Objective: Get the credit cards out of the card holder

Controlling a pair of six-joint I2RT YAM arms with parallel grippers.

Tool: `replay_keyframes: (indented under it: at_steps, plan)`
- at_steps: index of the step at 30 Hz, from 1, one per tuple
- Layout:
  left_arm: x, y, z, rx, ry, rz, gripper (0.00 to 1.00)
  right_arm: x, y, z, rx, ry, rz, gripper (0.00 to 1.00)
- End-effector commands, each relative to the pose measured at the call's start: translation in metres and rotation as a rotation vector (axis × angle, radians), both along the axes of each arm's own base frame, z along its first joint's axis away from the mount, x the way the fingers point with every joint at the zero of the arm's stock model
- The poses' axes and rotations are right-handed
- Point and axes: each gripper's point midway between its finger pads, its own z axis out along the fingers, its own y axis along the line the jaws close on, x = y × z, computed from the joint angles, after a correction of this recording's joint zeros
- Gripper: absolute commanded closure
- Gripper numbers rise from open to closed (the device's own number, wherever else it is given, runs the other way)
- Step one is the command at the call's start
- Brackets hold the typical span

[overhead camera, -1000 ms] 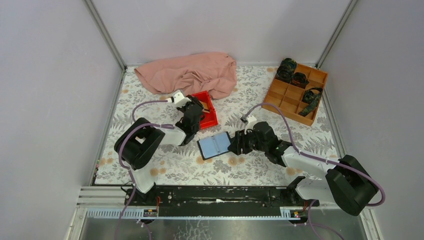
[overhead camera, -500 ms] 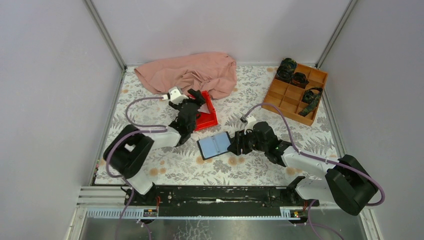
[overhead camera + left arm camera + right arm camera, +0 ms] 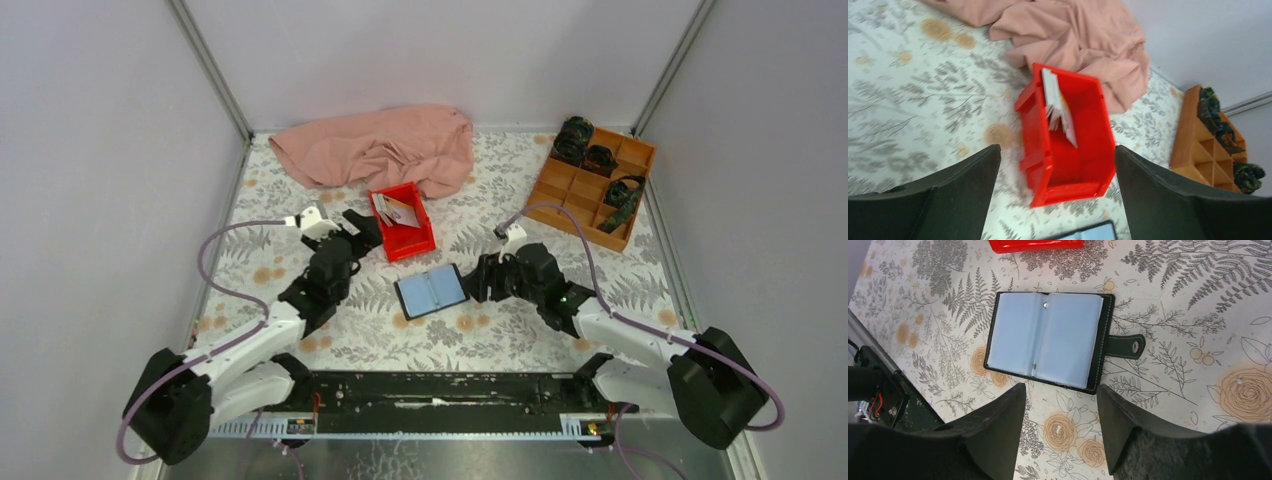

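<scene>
Right wrist view is showing the card holder [image 3: 1045,340] lying open and flat on the flowered tabletop [image 3: 1198,315], just beyond the right tool [image 3: 1059,390], whose fingers are standing apart with nothing between them. The holder is showing two pale blue pocket panels inside a black border, its snap strap sticking out to one side. The credit cards [image 3: 1058,107] are standing on edge, leaning against one wall inside the red tray [image 3: 1068,187], beyond the left tool [image 3: 1056,150], which is gaping wide and gripping nothing.
</scene>
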Motion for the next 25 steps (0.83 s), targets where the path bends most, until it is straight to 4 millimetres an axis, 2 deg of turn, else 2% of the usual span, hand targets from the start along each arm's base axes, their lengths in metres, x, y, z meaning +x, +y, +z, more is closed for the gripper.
replay_keyframes:
  at_steps: [1,9,25]
  plan:
    - [-0.029,0.024,-0.025,0.054,0.1,0.046,0.09,0.009,-0.013,0.0,-0.027,-0.031,-0.064,0.38]
    - [-0.053,0.041,-0.031,0.03,0.1,0.054,0.09,0.011,-0.02,0.003,-0.04,-0.047,-0.097,0.38]
    - [-0.057,0.049,-0.044,0.059,0.136,0.083,0.11,0.013,-0.022,-0.007,-0.063,-0.027,-0.112,0.38]
